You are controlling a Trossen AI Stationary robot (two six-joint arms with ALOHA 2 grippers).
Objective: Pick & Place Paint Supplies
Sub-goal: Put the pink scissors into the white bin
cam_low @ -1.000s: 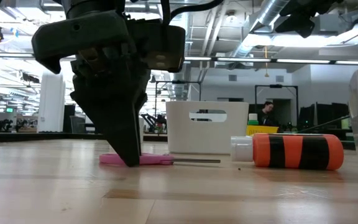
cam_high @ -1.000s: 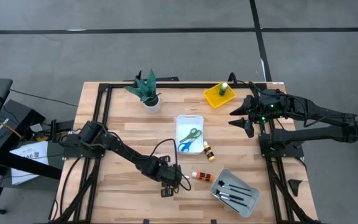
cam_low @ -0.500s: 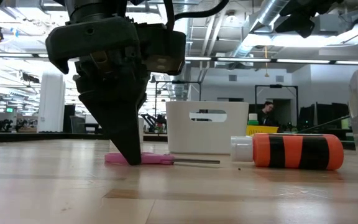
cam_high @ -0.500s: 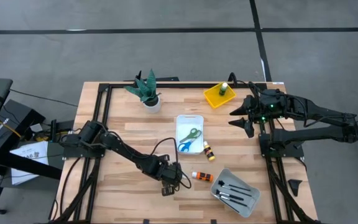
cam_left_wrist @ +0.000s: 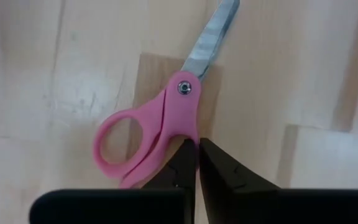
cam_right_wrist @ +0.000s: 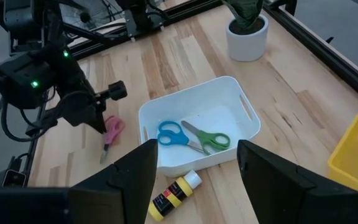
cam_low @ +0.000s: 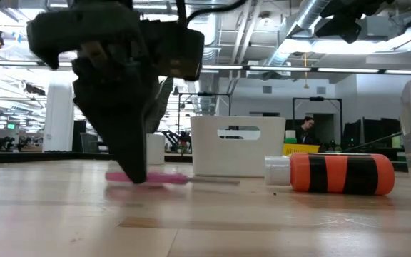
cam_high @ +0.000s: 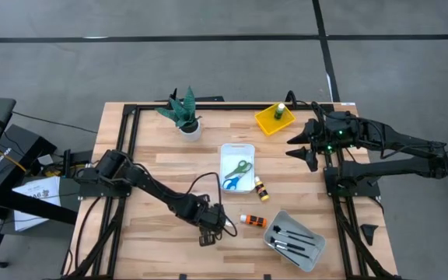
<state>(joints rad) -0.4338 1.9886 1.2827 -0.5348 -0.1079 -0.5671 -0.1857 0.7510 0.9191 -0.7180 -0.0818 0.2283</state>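
Note:
Pink-handled scissors (cam_left_wrist: 160, 134) are held just above the wooden table near its front edge, blades (cam_left_wrist: 211, 37) pointing away from my left gripper. My left gripper (cam_left_wrist: 197, 158) points steeply down with its fingers shut, its tips at the handle's edge; it also shows in the low view (cam_low: 135, 178) and the high view (cam_high: 210, 232). The pink handle's edge is pinched between the fingers. An orange, black-striped paint bottle (cam_high: 253, 221) lies on its side just to the right. My right gripper (cam_right_wrist: 194, 180) hangs open, high over the table's right far part (cam_high: 306, 148). My left gripper comes from above, slanting, with its fingers shut. The fingers pinch the pink handle's edge (cam_left_wrist: 174, 138) just below the pivot. The scissors are held just above the table.
A white tray (cam_high: 237, 146) at the centre holds green scissors (cam_high: 242, 166) and blue scissors (cam_high: 231, 183). A yellow bottle (cam_high: 261, 187) lies beside it. A grey tray (cam_high: 311, 253) with brushes stands at the front right. At the far edge are a yellow tray (cam_high: 269, 123) with a green bottle and a potted plant (cam_high: 183, 113).
My left gripper's tips have shifted a little toward the table's left edge. The pink scissors have moved the same way, rising a little off the table.

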